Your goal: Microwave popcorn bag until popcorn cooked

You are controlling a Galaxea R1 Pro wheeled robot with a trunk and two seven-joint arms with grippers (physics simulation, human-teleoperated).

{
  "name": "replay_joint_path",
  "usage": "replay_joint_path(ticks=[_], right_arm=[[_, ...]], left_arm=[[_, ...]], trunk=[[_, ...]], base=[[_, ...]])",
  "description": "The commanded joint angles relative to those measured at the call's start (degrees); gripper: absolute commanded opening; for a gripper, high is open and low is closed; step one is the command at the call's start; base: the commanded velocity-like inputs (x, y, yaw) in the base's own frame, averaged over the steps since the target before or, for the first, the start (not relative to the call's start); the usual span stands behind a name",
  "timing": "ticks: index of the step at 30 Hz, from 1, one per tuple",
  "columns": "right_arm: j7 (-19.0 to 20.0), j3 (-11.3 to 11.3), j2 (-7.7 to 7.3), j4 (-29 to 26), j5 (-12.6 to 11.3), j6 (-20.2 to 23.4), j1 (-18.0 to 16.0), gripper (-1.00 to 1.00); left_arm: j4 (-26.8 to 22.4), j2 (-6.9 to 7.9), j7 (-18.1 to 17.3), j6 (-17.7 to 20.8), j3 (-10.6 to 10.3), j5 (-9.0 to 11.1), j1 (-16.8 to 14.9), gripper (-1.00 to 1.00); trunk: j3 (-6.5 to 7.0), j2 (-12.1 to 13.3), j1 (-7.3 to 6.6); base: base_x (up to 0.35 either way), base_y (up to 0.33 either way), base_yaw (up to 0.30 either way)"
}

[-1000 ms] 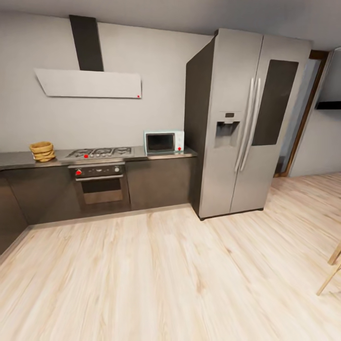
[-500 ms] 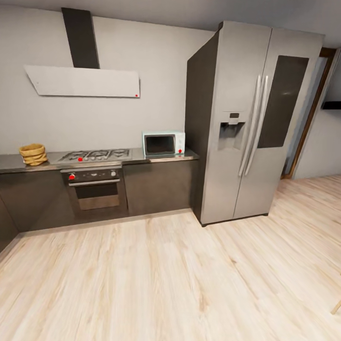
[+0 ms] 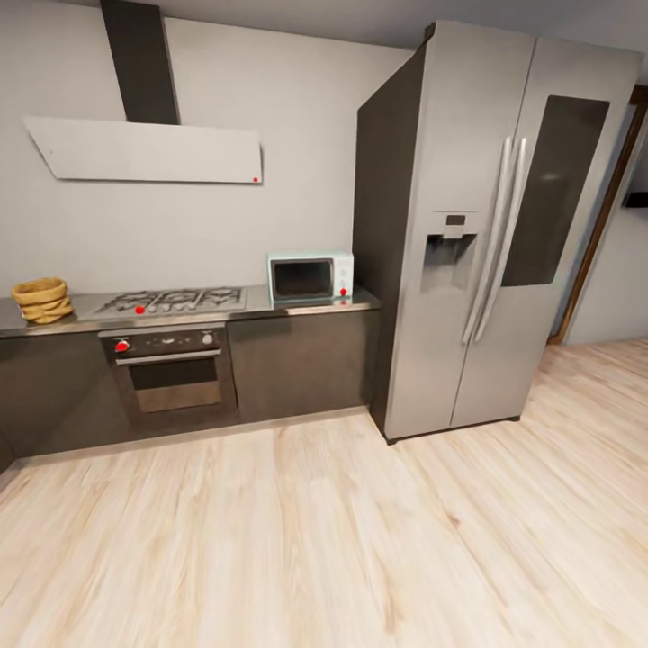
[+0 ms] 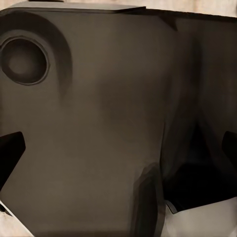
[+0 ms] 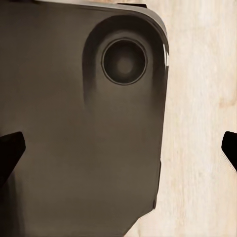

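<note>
The golden-tan popcorn bag (image 3: 40, 300) stands on the far left of the grey countertop (image 3: 261, 308) in the head view. At the countertop's right end, against the fridge, sits the mint-blue microwave (image 3: 310, 276) with its dark door closed. No popcorn can be made out. In the left wrist view my left gripper (image 4: 118, 150) is open over the robot's dark body, its fingertips (image 4: 10, 153) at the picture's sides. My right gripper (image 5: 118, 148) is likewise open and empty, with its fingertips (image 5: 10, 153) set wide apart.
A gas hob (image 3: 171, 299) and a black built-in oven (image 3: 166, 369) lie between bag and microwave, under a white hood (image 3: 144, 151). A tall steel fridge (image 3: 486, 234) stands right of the counter. Pale wood floor (image 3: 360, 540) stretches between me and the cabinets.
The whole head picture has shifted: the camera has come closer and swung right, so the bag sits further left and the fridge looms larger. Nothing in the kitchen itself moved.
</note>
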Motion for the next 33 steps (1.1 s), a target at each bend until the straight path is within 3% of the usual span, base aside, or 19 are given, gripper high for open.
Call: replay_joint_path(ticks=[1,15,22,27,33], right_arm=[[0.1,0.0,-0.03,0.0,0.1,0.0,0.0,1.00],[-0.3,-0.9,0.10,0.0,-0.7,-0.4,0.0,1.00],[-0.3,-0.2,0.10,0.0,-0.2,-0.4,0.0,1.00],[-0.3,-0.1,0.09,0.0,0.0,-0.4,0.0,1.00],[-0.3,-0.1,0.07,0.0,-0.1,-0.3,0.0,1.00]], left_arm=[[0.0,-0.01,0.0,-0.1,0.0,0.4,0.0,1.00],[0.0,-0.01,0.0,-0.1,0.0,0.4,0.0,1.00],[0.0,0.15,0.0,-0.1,0.0,0.5,0.0,1.00],[-0.1,0.17,0.0,0.0,-0.1,3.5,0.0,1.00],[-0.1,0.17,0.0,0.0,-0.1,3.7,0.0,1.00]], trunk=[[-0.05,0.0,0.03],[-0.05,0.0,0.03],[-0.05,0.0,0.03],[-0.05,0.0,0.03],[-0.05,0.0,0.03]], base=[[0.322,0.000,0.000],[0.321,-0.093,0.000],[0.320,-0.121,0.000],[0.320,-0.024,0.000],[0.320,0.000,0.000]])
